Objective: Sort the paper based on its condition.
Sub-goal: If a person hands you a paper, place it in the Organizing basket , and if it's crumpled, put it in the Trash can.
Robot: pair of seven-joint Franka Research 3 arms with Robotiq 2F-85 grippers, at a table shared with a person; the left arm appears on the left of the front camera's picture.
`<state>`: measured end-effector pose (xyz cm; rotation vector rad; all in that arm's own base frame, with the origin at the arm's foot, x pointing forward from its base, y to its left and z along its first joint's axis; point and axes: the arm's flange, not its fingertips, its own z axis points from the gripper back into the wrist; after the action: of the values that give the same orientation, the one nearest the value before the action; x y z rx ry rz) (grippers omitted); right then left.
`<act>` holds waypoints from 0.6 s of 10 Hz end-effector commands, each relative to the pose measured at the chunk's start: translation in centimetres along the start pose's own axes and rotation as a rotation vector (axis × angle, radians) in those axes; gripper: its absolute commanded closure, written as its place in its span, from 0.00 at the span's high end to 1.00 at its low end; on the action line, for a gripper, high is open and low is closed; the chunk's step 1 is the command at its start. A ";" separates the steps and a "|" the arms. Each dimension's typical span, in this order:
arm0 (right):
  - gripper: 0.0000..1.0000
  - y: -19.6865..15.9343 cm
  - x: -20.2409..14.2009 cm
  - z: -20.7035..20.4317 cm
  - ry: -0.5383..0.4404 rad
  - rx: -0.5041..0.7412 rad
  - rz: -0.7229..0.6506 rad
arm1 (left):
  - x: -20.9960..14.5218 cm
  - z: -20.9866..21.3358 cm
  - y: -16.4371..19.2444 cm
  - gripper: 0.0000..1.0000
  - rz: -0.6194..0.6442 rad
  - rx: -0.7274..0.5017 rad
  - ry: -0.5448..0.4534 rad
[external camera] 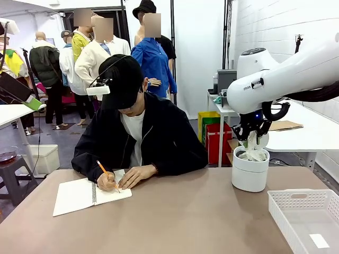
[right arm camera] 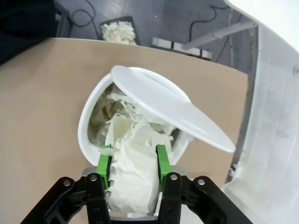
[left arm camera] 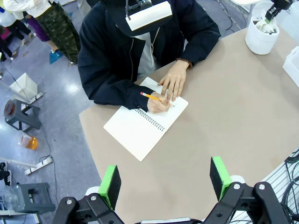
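my right claw [right arm camera: 133,156] clamps crumpled paper [right arm camera: 128,130] over white bin [right arm camera: 85,122] | my left claw [left arm camera: 165,177] gapes above tabletop [left arm camera: 233,116]

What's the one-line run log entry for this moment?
right end effector: shut on crumpled paper, over white bin | left end effector: open, above table | person: writing in spiral notebook

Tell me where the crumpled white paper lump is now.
Front view, table's right side: the crumpled white paper lump is clamped in the right hand, just above the open white round bin.
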<state>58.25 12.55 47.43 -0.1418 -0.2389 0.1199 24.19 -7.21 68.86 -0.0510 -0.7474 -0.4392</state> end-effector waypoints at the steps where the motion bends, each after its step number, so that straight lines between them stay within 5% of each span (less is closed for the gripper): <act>1: 0.45 0.6 0.1 -1.4 -0.017 0.068 -0.074 | 0.0 0.0 0.1 1.00 0.001 0.010 0.002; 6: 0.45 1.9 -3.0 -4.9 -0.104 -0.010 -0.092 | 0.0 0.0 0.1 1.00 0.001 0.010 0.002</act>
<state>57.27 13.77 42.75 -0.0968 -0.3217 0.0608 24.19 -7.21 68.86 -0.0510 -0.7473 -0.4392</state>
